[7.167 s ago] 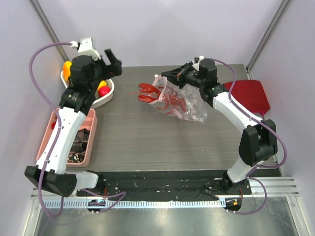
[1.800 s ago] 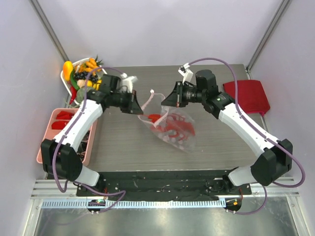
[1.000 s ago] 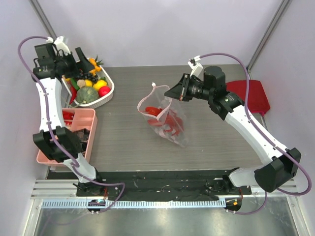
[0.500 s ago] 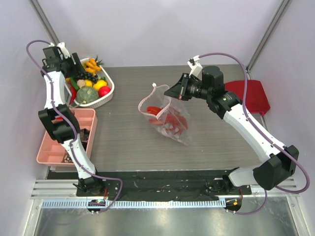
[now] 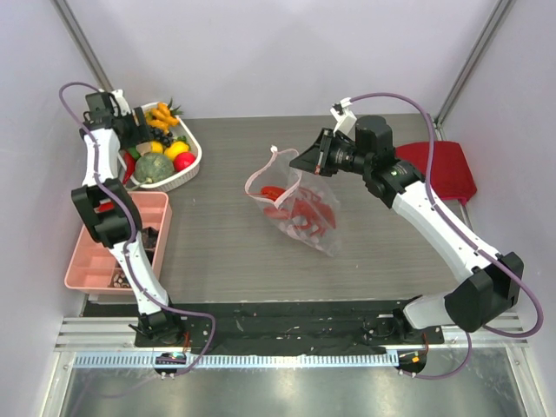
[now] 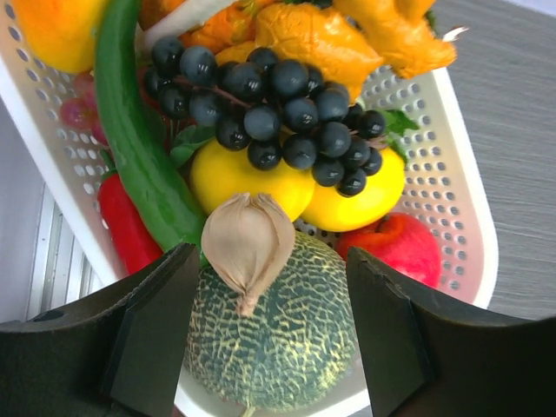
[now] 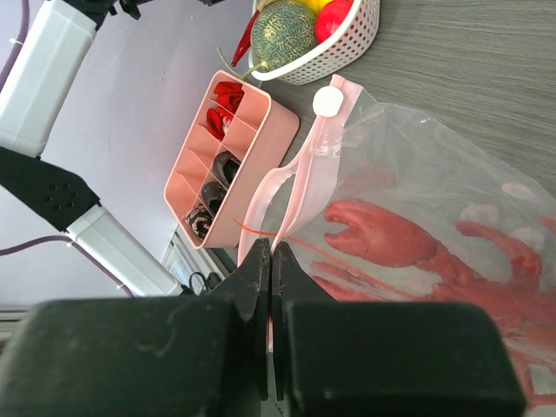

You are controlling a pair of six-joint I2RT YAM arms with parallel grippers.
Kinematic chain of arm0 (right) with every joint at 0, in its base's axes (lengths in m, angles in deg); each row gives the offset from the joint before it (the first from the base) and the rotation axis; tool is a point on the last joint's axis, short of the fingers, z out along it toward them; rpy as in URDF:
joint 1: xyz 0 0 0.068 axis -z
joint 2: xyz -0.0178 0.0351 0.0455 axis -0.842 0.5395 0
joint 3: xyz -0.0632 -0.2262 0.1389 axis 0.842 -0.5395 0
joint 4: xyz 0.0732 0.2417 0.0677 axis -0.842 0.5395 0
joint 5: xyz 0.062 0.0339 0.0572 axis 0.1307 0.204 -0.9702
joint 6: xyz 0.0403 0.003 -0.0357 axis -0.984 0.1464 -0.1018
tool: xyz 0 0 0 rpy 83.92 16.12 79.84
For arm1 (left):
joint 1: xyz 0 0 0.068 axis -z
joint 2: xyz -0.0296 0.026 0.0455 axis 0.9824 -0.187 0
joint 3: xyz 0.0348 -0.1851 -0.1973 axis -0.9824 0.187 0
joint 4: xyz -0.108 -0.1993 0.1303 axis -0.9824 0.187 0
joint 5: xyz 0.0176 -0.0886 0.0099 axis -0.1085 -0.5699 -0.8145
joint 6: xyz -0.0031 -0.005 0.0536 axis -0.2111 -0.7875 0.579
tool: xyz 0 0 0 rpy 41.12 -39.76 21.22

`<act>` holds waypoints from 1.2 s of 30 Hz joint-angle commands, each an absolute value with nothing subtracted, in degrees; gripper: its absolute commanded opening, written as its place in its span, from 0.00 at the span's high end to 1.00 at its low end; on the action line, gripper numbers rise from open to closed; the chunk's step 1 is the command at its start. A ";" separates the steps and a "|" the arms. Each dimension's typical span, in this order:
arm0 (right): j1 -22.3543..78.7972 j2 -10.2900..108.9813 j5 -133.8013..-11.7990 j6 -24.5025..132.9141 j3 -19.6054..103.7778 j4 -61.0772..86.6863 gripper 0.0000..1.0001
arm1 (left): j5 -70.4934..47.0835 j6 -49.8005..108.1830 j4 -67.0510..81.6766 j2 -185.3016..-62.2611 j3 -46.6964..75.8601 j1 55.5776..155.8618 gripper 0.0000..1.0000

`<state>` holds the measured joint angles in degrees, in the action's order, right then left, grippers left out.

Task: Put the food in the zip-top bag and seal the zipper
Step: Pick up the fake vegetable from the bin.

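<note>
With the zipper (image 7: 300,165) pinched by the right gripper (image 7: 269,256), the garlic (image 6: 248,239) at twelve o'clock could be knocked off the melon (image 6: 278,347) by the spread left gripper (image 6: 271,261).

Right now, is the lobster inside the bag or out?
Inside: the lobster lies behind the clear plastic of the zip-top bag, past the pink zipper.

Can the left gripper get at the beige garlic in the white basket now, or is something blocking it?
Probably yes. The left gripper hangs open over the garlic, which lies uncovered on the melon in the white basket. The grapes sit close, so the gripper might brush them.
</note>
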<state>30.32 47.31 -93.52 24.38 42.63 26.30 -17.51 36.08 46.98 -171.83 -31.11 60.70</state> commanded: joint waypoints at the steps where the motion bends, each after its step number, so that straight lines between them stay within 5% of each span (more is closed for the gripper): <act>1: 30.63 47.19 -93.99 23.76 42.74 22.32 0.99 | -16.01 38.13 46.33 -174.85 -33.57 60.50 0.28; 6: 30.63 47.63 -93.99 23.75 43.09 22.32 0.99 | -16.45 38.40 46.95 -176.34 -34.19 60.50 0.32; 17: 30.81 48.51 -93.29 23.93 43.53 22.32 0.99 | -18.65 37.43 43.87 -166.52 -31.20 60.50 0.70; 27: 30.98 49.83 -93.11 23.49 44.76 22.40 0.99 | -37.52 30.23 45.28 -151.92 -29.36 64.53 0.73; 36: 31.77 50.27 -94.16 21.82 44.67 21.88 0.99 | -47.74 22.59 38.78 -135.57 -9.08 91.75 0.72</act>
<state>31.37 50.68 -93.34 23.04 42.59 25.88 -41.29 27.56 42.17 -139.35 -16.23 81.90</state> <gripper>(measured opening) 0.021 0.449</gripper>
